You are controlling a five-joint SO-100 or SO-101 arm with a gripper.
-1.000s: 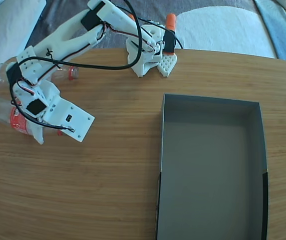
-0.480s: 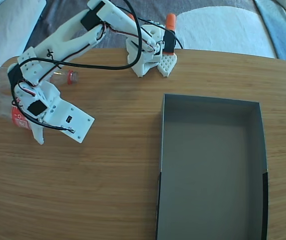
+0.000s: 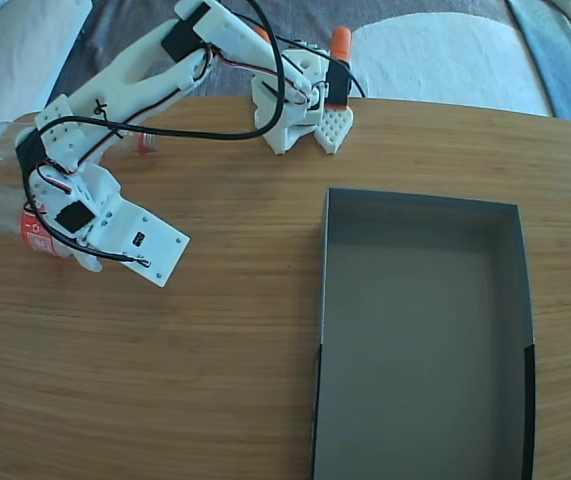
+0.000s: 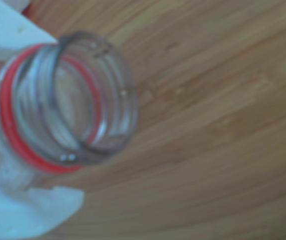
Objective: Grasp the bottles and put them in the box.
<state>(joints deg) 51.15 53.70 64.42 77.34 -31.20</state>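
End effector [image 4: 27,165] is clamped on a bottle [image 4: 65,102] at the far left of the desk [image 3: 215,350]. Wrist view: open mouth with red ring points at the camera, but the long axis runs across the end effector. Second bottle [image 3: 145,143] is mostly hidden behind the arm. Box [image 3: 420,340] sits well apart, at right.

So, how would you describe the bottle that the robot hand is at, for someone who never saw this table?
Start from the grey box and cross the wooden table to its far left edge in the fixed view. There the hand closes over a clear bottle with a red label. Its neck is open, uncapped, unlike the bottle behind the arm.
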